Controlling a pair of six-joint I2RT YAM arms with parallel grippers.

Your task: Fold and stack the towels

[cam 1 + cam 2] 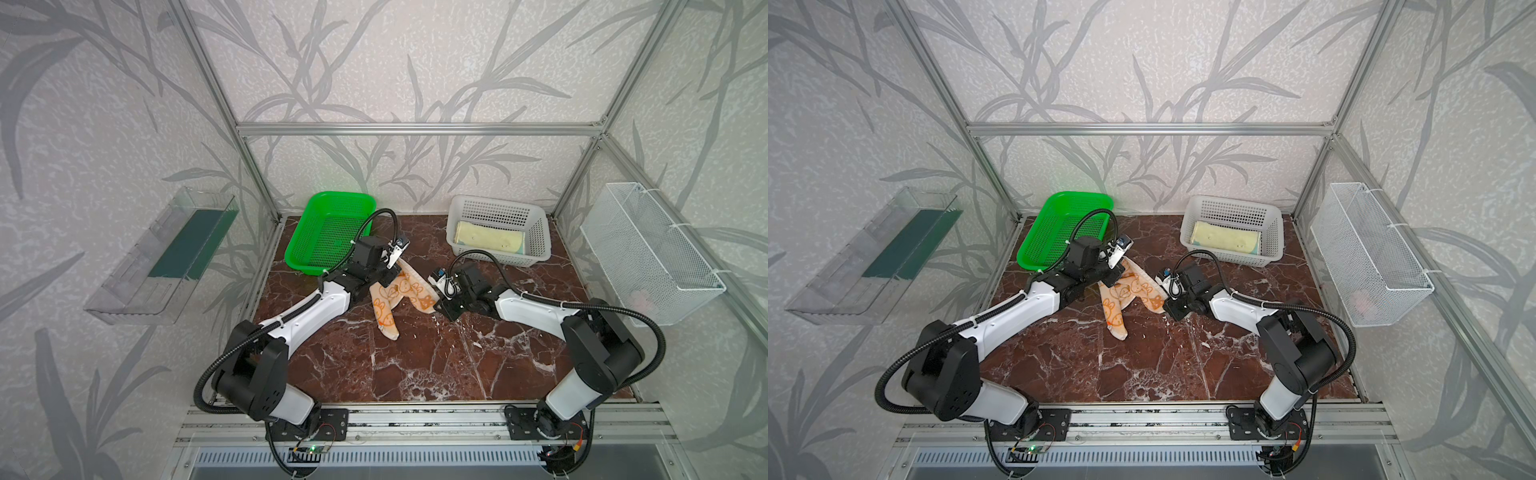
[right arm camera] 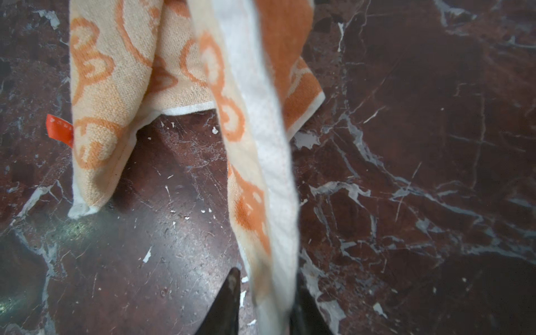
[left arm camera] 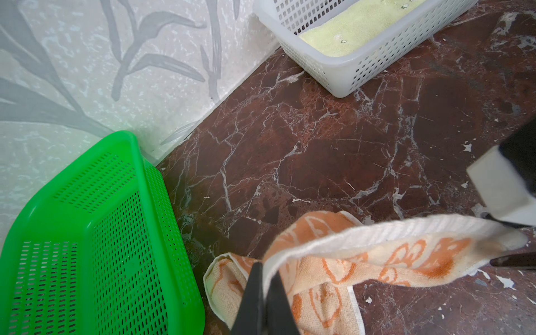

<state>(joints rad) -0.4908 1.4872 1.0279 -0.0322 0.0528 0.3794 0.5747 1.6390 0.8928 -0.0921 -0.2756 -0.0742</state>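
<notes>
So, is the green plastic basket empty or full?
Empty: the green plastic basket shows only its bare perforated floor in both top views.

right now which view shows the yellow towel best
Both top views: the yellow towel lies whole and flat inside the white basket. The left wrist view crops it at the frame edge; the right wrist view misses it.

Towel (image 2: 116, 87) nubby terry cloth; tabletop (image 3: 319, 145) glossy veined marble; green basket (image 3: 101, 232), white basket (image 3: 348, 72) perforated plastic.

Left fingers (image 3: 251, 301) pinched tight, right fingers (image 2: 229, 304) slightly apart and closing, both angled inward.
</notes>
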